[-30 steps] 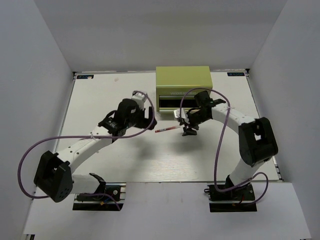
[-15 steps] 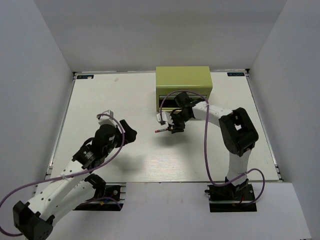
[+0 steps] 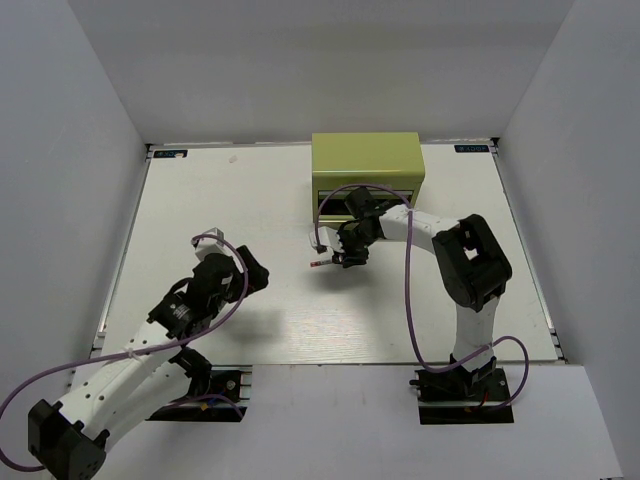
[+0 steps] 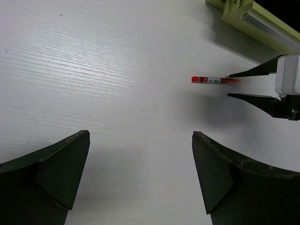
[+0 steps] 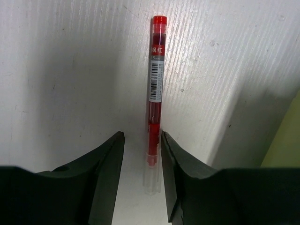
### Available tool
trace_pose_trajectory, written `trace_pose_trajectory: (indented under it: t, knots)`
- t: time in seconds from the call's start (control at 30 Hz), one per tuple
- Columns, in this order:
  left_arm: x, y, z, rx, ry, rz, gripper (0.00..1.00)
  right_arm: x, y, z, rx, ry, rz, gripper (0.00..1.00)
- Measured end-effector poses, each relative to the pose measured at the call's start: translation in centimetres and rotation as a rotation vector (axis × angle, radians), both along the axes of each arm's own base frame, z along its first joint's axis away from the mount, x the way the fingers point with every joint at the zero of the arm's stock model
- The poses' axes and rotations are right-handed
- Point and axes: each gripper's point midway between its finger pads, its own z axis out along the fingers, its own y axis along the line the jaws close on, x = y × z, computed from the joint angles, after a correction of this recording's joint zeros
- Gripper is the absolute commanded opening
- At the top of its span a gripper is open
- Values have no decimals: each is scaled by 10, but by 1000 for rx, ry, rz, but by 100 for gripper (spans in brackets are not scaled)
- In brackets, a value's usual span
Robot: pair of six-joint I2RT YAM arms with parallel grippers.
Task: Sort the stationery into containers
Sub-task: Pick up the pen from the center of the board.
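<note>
The red pen [image 3: 319, 263] lies flat on the white table [image 3: 200, 200], near the olive-green tool chest [image 3: 365, 155], at about 5 o'clock from its front left corner. From above, the pen's long axis runs roughly 8 o'clock to 2 o'clock. Its red cap points to 8 o'clock, and its other end is hidden under the right gripper [image 3: 346, 256].

In the right wrist view the pen [image 5: 155, 89] runs 12 to 6, with the cap at 12 and the clear end at 6. The right gripper [image 5: 141, 137] straddles that clear end. Its fingers are narrow but not clamped. One finger sits against the pen's side, or nearly so, and table shows between the pen and the other finger. A sliver of the chest [image 5: 287, 136] shows at 3 o'clock.

In the left wrist view the pen [image 4: 214, 79] lies 9 to 3, cap at 9, with the right gripper [image 4: 230, 86] at its 3 o'clock end. The left gripper [image 4: 139, 136] hangs with its fingers spread wide and nothing between them, well back from the pen. The chest's corner [image 4: 248, 16] is at 1 o'clock.

A second ago the left gripper [image 3: 255, 275] reached forward, just beside the chest's left side. It has since drawn back toward 7 o'clock. The right gripper was then near the pen's 2 o'clock end, with more of the barrel showing. It has since slid toward 9 o'clock over the barrel. The pen itself has not visibly shifted.
</note>
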Motion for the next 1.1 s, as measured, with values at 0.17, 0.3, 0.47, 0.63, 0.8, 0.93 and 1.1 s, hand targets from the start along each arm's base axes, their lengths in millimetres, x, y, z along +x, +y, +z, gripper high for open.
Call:
trace_pose_trajectory:
  t: [0.17, 0.3, 0.47, 0.63, 0.8, 0.93, 1.1]
  knots:
    - [2, -1, 1, -3, -5, 0, 100, 0, -2, -2, -16, -5, -7, 33]
    - [3, -2, 2, -8, -11, 0, 100, -4, -4, -3, -9, -12, -3, 28]
    - [5, -5, 3, -14, -15, -4, 100, -18, -12, -3, -5, -3, 9, 12]
    - [8, -8, -1, -11, -3, -11, 100, -35, -28, 1, -23, 50, -41, 2]
    - [11, -13, -1, -21, -5, -22, 100, -20, -33, 32, 8, 24, -156, 0]
    - [12, -15, 0, -24, -11, -31, 100, 23, -28, 78, 80, -81, -254, 0]
    - [13, -16, 1, -24, -16, -34, 100, 67, -32, 124, 148, -196, -338, 0]
